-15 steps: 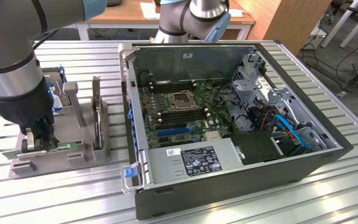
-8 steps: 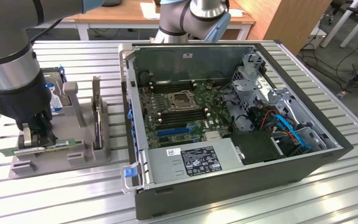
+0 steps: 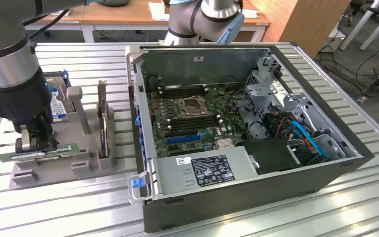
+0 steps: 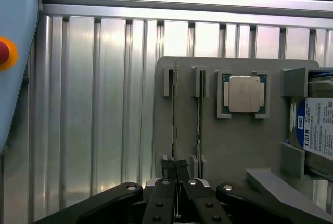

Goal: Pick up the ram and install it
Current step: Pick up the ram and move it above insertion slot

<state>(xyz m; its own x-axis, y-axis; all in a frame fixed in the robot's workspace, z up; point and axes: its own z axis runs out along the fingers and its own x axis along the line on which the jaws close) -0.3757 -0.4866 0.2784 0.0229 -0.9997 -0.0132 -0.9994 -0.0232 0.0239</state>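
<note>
Gripper: my black two-finger gripper (image 4: 177, 169) is pinched shut on the ram's middle.
Ram: the long, thin green circuit-board stick (image 4: 175, 109) is held on edge above the flat grey plastic holder (image 4: 234, 146).
Progress: I'd call the grasp made. The stick is clear of the holder, and nothing has reached the open black computer case (image 3: 242, 197).

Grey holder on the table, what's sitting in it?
The grey holder carries a second stick, a silver chip and a blue-labelled hard drive; the ram is above the holder, pinched by the shut hand that hides its middle. What lies under the drive is covered.
</note>
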